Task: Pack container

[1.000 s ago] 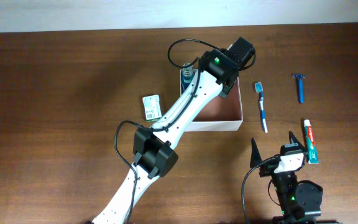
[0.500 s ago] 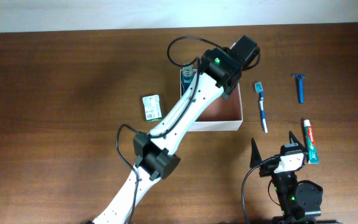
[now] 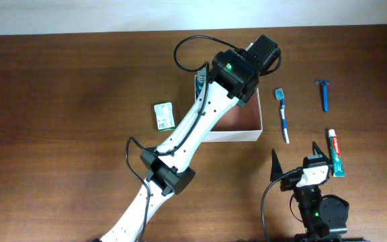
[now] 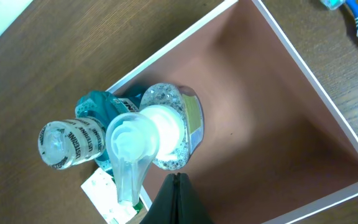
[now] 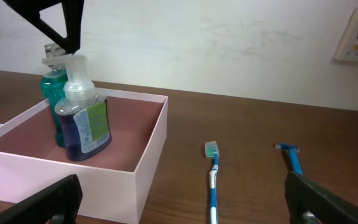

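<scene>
The container (image 3: 259, 114) is a square white-walled box with a pinkish-brown inside, at mid-table. A clear pump bottle of blue liquid (image 4: 166, 134) and a teal bottle (image 4: 73, 140) stand upright in its far left corner. They also show in the right wrist view, the pump bottle (image 5: 82, 121) in front. My left gripper (image 4: 176, 186) is shut and empty, hovering just above the bottles (image 3: 224, 75); it shows as black fingers (image 5: 61, 22) in the right wrist view. My right gripper (image 3: 294, 163) is open and empty near the table's front edge.
A blue toothbrush (image 3: 283, 114) lies right of the container, a blue razor (image 3: 324, 94) farther right, and a toothpaste tube (image 3: 336, 153) near my right gripper. A small white-and-green box (image 3: 163, 115) lies left of the container.
My left arm has shifted slightly up and back over the container's far left corner, now partly covering the bottles from above. The bottles and the right arm have not moved.
</scene>
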Tool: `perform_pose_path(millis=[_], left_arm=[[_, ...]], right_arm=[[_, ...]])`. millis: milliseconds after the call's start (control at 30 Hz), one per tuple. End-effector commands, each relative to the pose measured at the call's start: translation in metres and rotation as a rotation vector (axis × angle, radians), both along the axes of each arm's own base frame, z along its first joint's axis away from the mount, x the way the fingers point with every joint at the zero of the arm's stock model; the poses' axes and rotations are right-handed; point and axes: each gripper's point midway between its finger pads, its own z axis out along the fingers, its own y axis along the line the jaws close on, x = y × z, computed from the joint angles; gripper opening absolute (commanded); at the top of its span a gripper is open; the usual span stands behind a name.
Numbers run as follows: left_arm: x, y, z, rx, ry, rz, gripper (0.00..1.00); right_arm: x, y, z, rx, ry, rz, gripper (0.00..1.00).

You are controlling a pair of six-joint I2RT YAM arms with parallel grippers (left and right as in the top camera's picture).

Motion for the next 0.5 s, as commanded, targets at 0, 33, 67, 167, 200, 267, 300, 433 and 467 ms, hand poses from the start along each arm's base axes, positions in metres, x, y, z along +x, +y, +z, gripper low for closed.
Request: perform_pose_path(millis=[0,33,67,167,200,267,300,433,467], left_arm=[[0.004,0.008,0.002,-0.012,-0.004,0.059,0.01],[0.005,0.009,0.002,-0.012,-0.004,0.060,0.01],[0.005,0.009,0.001,-0.010,-0.002,0.061,0.01],[0.008,0.014,-0.003,0.000,0.007,0.072,0.01],[0.009,0.016,-0.004,0.003,0.011,0.079,0.01],[0.013,0.024,-0.009,0.012,0.024,0.098,0.01],[0.015,0.027,-0.011,0.016,0.031,0.109,0.01],[0.017,0.033,-0.017,0.026,0.046,0.127,0.00],[0.017,0.033,-0.019,0.028,0.051,0.126,0.01]], right_arm=[[0.000,-0.003,-0.002,0.004,0.004,-0.015,0.99],[0.000,-0.003,-0.002,0.004,0.003,-0.015,0.98],[0.000,-0.003,-0.002,0.004,0.004,-0.015,0.98],[0.000,-0.003,-0.002,0.004,0.003,-0.015,0.98],[0.000,-0.003,-0.002,0.004,0.003,-0.015,0.98],[0.000,-0.003,-0.002,0.004,0.004,-0.015,0.98],[0.000,-0.003,-0.002,0.004,0.003,-0.015,0.98],[0.000,-0.003,-0.002,0.004,0.004,-0.015,0.99],[0.000,-0.003,-0.002,0.004,0.004,-0.015,0.98]])
